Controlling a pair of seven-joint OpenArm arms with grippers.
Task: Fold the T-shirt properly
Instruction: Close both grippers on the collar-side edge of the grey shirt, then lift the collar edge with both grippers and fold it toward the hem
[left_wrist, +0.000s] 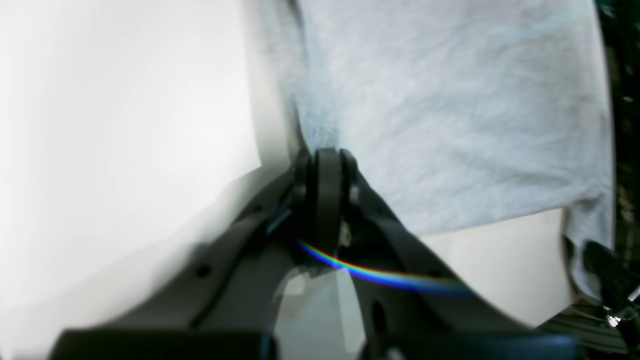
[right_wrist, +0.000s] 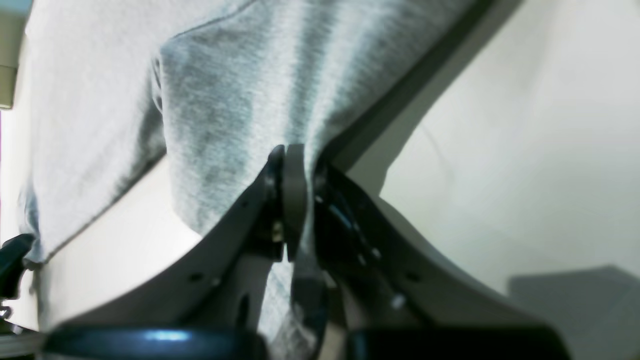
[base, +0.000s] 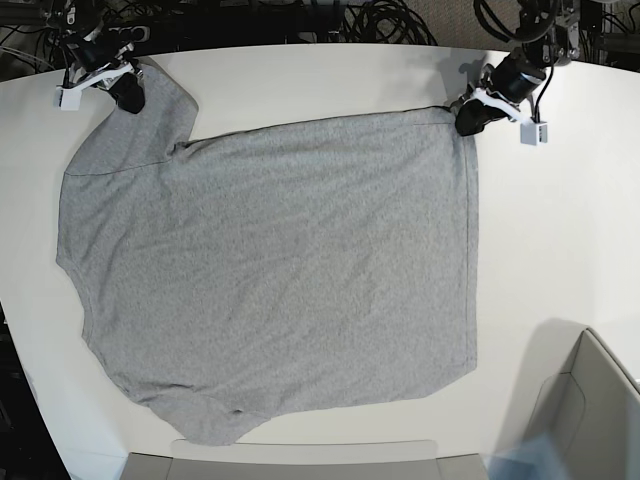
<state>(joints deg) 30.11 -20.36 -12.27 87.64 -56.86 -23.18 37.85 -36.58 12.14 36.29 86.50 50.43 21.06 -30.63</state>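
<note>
The grey T-shirt (base: 270, 270) lies spread flat on the white table (base: 560, 220), plain side up, with its hem toward the right. My left gripper (base: 466, 118) is shut on the shirt's far right corner; in the left wrist view the fingers (left_wrist: 327, 175) pinch the cloth (left_wrist: 450, 100). My right gripper (base: 130, 92) is shut on the far left sleeve; in the right wrist view the fingers (right_wrist: 292, 175) pinch bunched grey fabric (right_wrist: 240, 100). No lettering shows.
Black cables (base: 330, 20) lie along the table's far edge. A grey bin (base: 585, 420) stands at the near right corner. A pale panel (base: 290, 462) lies along the near edge. Bare table surface shows to the right of the shirt.
</note>
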